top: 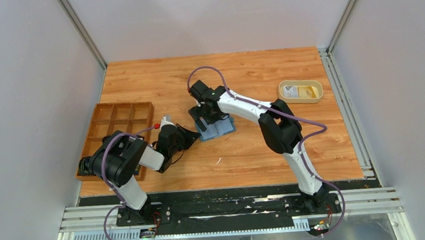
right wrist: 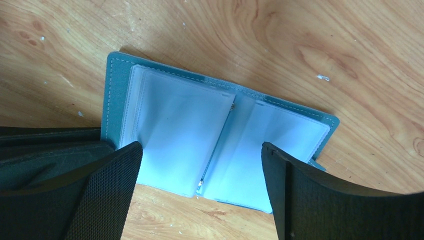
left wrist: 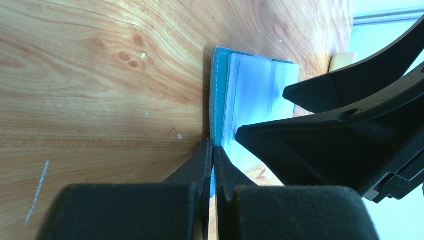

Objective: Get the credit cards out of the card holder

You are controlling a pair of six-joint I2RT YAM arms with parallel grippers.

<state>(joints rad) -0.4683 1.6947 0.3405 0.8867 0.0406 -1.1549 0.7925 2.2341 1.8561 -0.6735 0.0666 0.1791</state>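
Wooden compartment tray [top: 124, 104] left, cream dish [top: 300, 81] right.

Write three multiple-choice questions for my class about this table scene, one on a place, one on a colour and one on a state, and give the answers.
1. Where on the table does the cream dish sit?
A. Far side, right
B. Near side, left
C. Dead centre

2. What colour is the cover of the card holder?
A. Red
B. Blue
C. Black

3. How does the right claw stand?
A. Shut tight
B. Open, above the opened card holder
C. Gripping a card

Answers:
1 A, as the top view shows the dish near the far right edge.
2 B, as a blue stitched border frames the clear pages.
3 B, as it is spread wide over the pages with nothing held between.
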